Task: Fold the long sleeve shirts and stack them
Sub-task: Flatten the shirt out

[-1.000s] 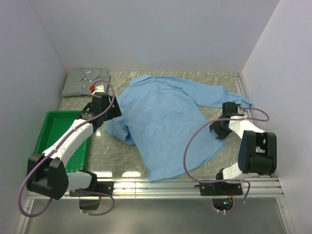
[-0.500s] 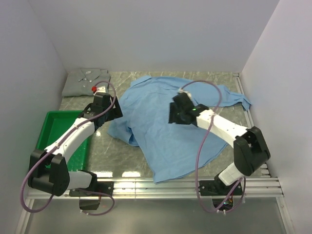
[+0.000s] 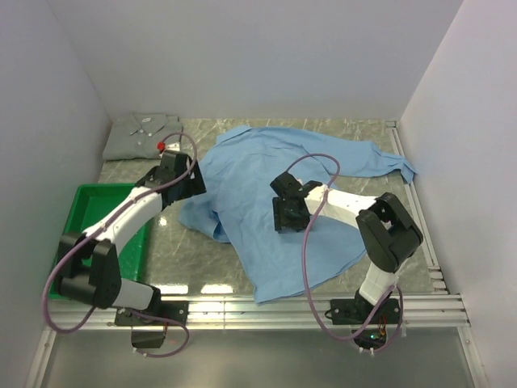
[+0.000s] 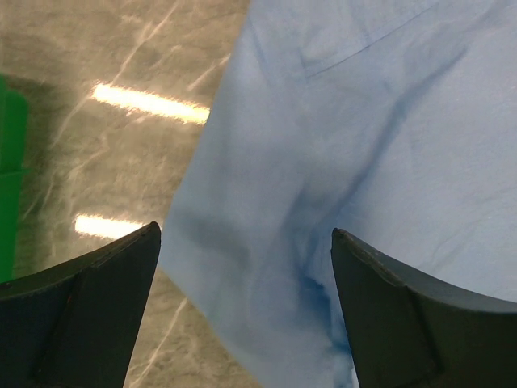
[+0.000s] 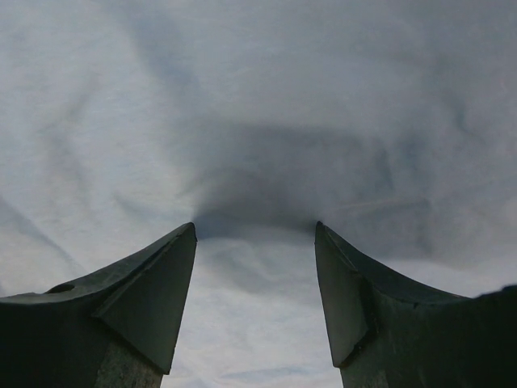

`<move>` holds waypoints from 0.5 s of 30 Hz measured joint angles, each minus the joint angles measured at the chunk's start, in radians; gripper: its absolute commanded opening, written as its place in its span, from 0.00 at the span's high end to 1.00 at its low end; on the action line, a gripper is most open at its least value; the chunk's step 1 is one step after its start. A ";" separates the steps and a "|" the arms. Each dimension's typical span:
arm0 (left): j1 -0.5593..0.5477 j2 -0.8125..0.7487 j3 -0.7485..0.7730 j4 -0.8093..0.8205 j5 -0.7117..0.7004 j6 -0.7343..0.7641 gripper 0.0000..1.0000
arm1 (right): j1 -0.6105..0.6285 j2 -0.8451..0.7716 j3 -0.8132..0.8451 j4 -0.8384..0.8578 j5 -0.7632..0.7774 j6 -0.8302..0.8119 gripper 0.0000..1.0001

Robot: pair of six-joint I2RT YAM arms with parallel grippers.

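A light blue long sleeve shirt lies spread and wrinkled across the middle of the table, one sleeve reaching to the back right. A pale grey-green shirt rests folded in the back left corner. My left gripper hovers open at the blue shirt's left edge; in the left wrist view that cloth edge runs between the spread fingers. My right gripper is open low over the shirt's middle, with blue cloth under and between its fingertips, nothing pinched.
A green plastic tray sits at the left, under the left arm. Bare marbled tabletop shows between the tray and the shirt. White walls close in the back and both sides; a metal rail runs along the near edge.
The right arm swung from the shirt's right edge to its middle, and its jaws widened. The left gripper stayed nearly in place.
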 measured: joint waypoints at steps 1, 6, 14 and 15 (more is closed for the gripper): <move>0.000 0.025 0.026 -0.008 0.003 0.001 0.08 | -0.006 0.000 -0.006 -0.002 0.000 0.006 0.32; 0.000 0.209 0.223 -0.020 0.025 0.003 0.10 | -0.031 -0.046 -0.054 -0.010 0.018 0.033 0.22; 0.001 0.518 0.520 -0.012 -0.011 0.036 0.12 | -0.136 -0.225 -0.161 -0.024 0.052 0.079 0.11; 0.003 0.557 0.548 -0.014 -0.018 0.043 0.13 | -0.172 -0.254 -0.184 -0.019 0.044 0.086 0.11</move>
